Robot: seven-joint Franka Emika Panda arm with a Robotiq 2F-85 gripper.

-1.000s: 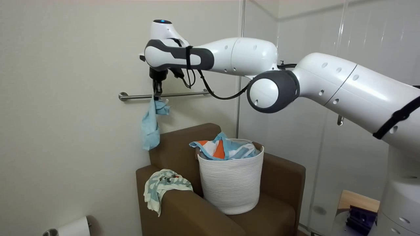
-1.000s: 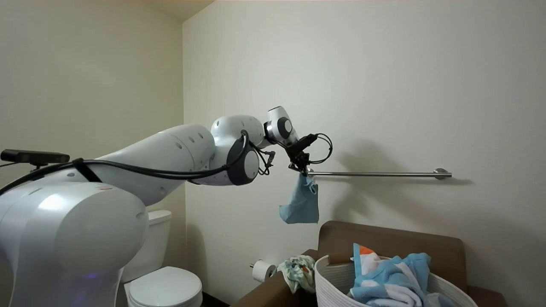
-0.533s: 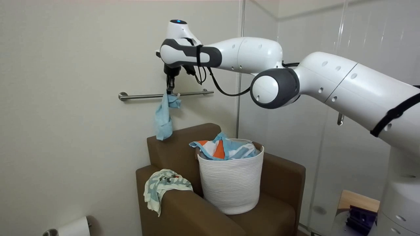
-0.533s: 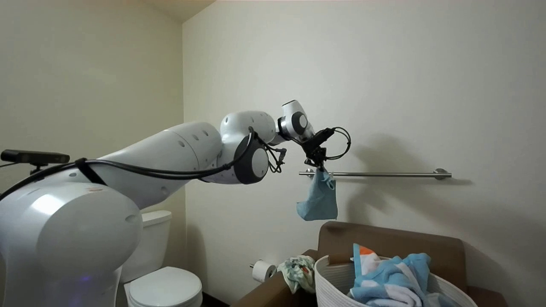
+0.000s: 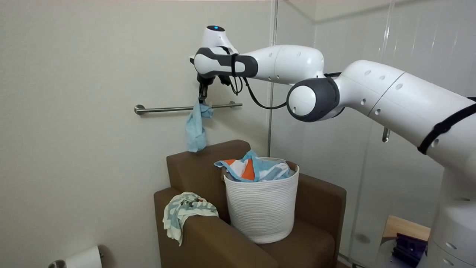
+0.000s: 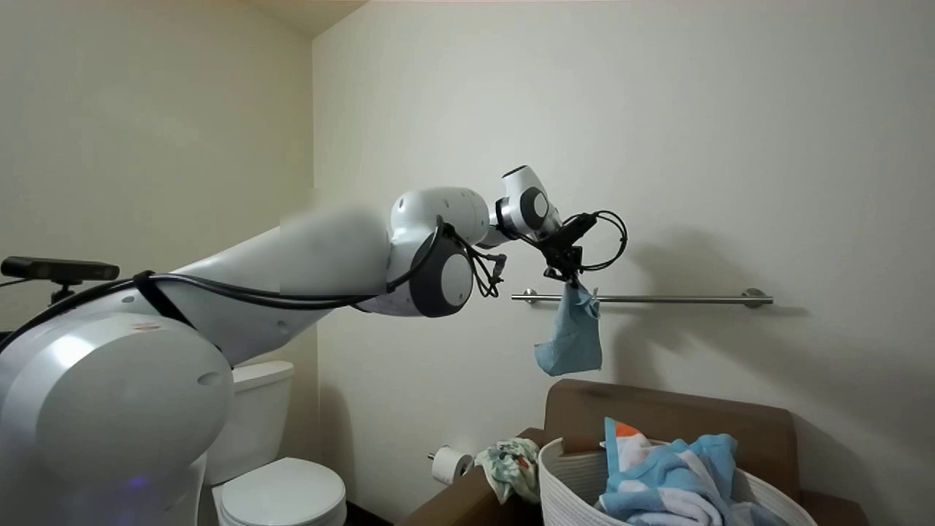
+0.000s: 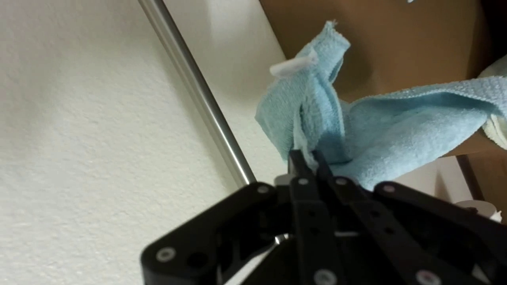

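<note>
The hand [image 7: 309, 161] pinches a light-blue cloth [image 5: 196, 130], which hangs beneath it. A metal bar [image 6: 657, 299] runs near the hand. Lower than the hand stands a brown armchair [image 5: 200, 171], a white basket [image 5: 262, 208] on its seat [image 5: 306, 238] and a patterned cloth [image 5: 186, 210] over one armrest [image 5: 219, 234].

No text, number or brand can be read. A white tag [image 7: 291, 66] is seen on the blue cloth [image 7: 396, 134], but no print can be made out; a reddish mark [image 6: 147, 327] on the robot arm [image 6: 131, 409] (small and blurred) cannot be deciphered.
</note>
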